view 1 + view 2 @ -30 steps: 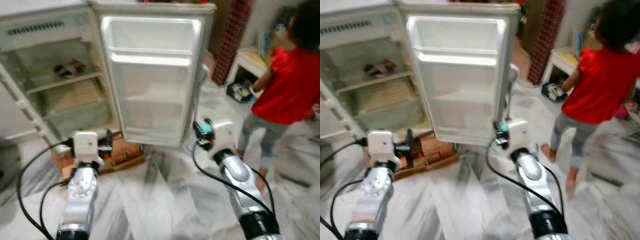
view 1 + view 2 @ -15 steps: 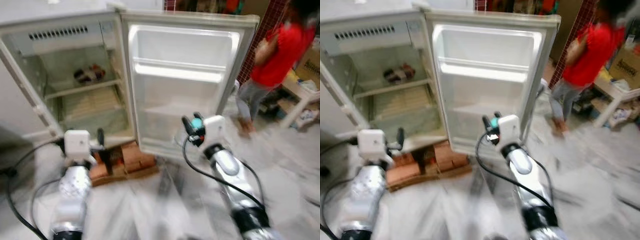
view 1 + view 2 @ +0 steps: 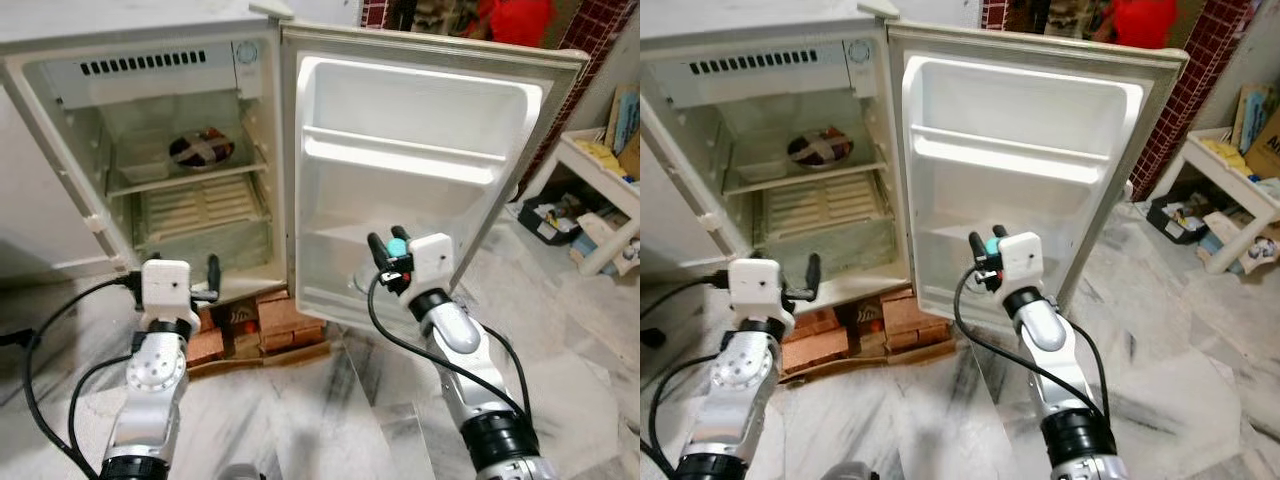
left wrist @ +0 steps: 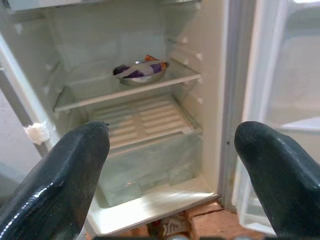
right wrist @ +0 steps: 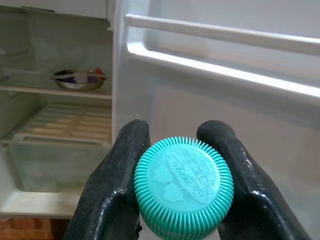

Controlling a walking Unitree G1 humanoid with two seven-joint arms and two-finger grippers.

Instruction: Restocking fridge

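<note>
Clearly the thing to be stocked is the item with the ribbed teal cap (image 5: pixel 183 187), pinched between the fingers of the right tool (image 3: pixel 388 260), which holds it in front of the lower part of the open fridge door (image 3: pixel 420 190). What hangs below the cap is hidden, so it is probably a bottle, though I cannot be sure.

Risks from here, as I judge them: the grip sits on the rounded cap alone, so the item could twist or slip out if the arm swings or knocks the door's rail (image 5: pixel 220 72). Pushing against the door could also swing it, since it stands free. The fridge (image 3: pixel 150 130) rests on bricks (image 3: pixel 255 325), so a hard bump might rock it.

Count: one capped item, one steel bowl (image 4: pixel 140 71) on the upper shelf (image 4: pixel 125 90), one crisper drawer beneath, two tools. The left tool (image 4: pixel 170 165) hangs with its fingers wide apart, empty, facing the fridge interior.
</note>
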